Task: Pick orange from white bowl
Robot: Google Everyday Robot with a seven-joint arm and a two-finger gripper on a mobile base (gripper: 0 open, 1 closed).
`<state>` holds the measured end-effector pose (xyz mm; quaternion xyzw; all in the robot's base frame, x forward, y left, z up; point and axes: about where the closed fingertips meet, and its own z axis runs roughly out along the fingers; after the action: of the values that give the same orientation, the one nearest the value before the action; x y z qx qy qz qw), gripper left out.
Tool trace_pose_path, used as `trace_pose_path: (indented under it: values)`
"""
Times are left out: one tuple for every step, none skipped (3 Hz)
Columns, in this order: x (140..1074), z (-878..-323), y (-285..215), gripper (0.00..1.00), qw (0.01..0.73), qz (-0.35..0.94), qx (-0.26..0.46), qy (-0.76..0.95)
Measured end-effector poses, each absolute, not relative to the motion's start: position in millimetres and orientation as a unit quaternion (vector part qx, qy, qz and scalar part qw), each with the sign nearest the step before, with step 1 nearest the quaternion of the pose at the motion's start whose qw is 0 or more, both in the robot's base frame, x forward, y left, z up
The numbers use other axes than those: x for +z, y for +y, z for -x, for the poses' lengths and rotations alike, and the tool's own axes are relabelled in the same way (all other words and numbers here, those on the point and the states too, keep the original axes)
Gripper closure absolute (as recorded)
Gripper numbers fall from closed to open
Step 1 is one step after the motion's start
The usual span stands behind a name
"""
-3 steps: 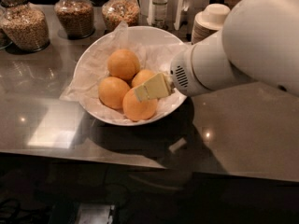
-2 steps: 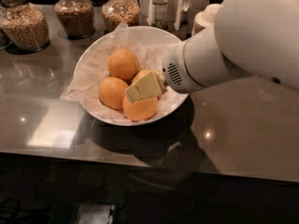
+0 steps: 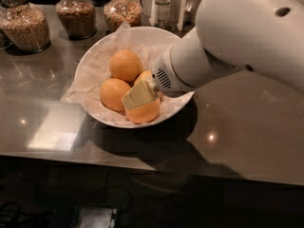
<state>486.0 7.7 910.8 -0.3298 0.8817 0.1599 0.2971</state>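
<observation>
The wide white bowl (image 3: 95,56), lined with crumpled white paper, stands on the dark counter and holds several oranges. One orange (image 3: 126,64) lies at the back, one (image 3: 114,94) at the left, one (image 3: 144,114) at the front, and one (image 3: 144,75) is partly hidden behind my arm. I cannot make out a stem dot on any of them. My gripper (image 3: 138,95), pale yellow, reaches in from the right and sits low in the bowl, on top of the front orange and beside the left one.
Glass jars of grain (image 3: 26,25) (image 3: 76,14) (image 3: 122,9) and a bottle (image 3: 162,4) stand along the back of the counter. My big white arm (image 3: 247,37) covers the bowl's right side. The counter's front edge (image 3: 142,160) runs below the bowl.
The gripper has moved left and deeper into the bowl, from over the front orange's upper right side to more squarely over it. The oranges have not visibly moved.
</observation>
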Motion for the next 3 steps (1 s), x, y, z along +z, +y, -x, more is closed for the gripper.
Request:
trace_pose_path:
  values:
    - [884.7, -489.3, 16.3, 0.31, 0.266, 0.329, 0.175, 0.889]
    - [864.9, -494.6, 23.7, 0.31, 0.246, 0.324, 0.182, 0.895]
    - [867.0, -494.6, 23.5, 0.46, 0.246, 0.324, 0.182, 0.895]
